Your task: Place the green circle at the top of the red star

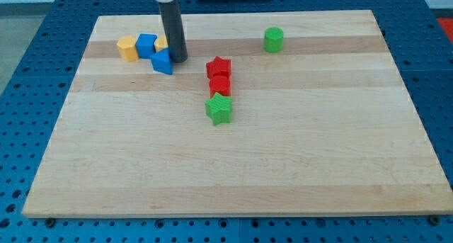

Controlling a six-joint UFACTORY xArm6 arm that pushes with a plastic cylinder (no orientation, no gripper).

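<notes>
Progress looks nil: green circle (274, 40) sits upper right on the desk (283, 172), well apart from the red star (219, 66) at centre. My tip (178, 60) touches a blue block (163, 61) upper left. No pincer exists here. Open board lies between circle and star; the top edge is near.

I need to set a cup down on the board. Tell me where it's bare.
Bare: the whole lower half below the green star, and the right side below the green circle. Crowded: the upper left, where my tip sits against the blue blocks and yellow block, and the centre column around the red star.
</notes>
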